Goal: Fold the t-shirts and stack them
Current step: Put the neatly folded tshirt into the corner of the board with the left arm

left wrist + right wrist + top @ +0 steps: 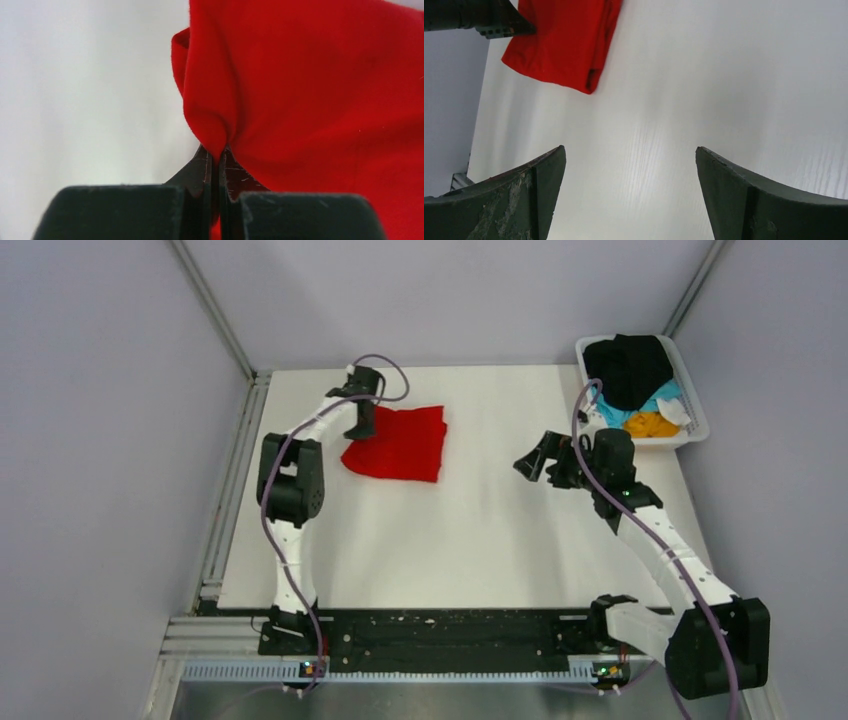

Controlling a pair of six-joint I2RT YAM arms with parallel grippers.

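A flat white table (pixel 480 540) sat inside pale grey walls. A bright red soft cloth t-shirt (pixel 400 445) lay folded on the far left part of the table, in a shape close to a square.

The left gripper (pixel 362 432) stood at the red t-shirt's left edge, pointing down. In the left wrist view, its two black fingers (pixel 202 167) were pressed together with a pinch of the red t-shirt (pixel 310 90) caught between them. The cloth puffed up in a small fold just past the tips.

The right gripper (pixel 528 458) was well to the right of the red t-shirt, above bare table and touching nothing. In the right wrist view, its two dark fingers (pixel 524 195) stood wide apart, with only white table between them. The red t-shirt (pixel 564 45) showed far off at the top left of that view.

A white plastic basket (pixel 695 430) sat far to the right of the red t-shirt, at the table's far right corner. A black t-shirt (pixel 630 365) was heaped on top inside it. A light blue t-shirt (pixel 665 400) and an orange-yellow t-shirt (pixel 648 424) peeked out under the black one.
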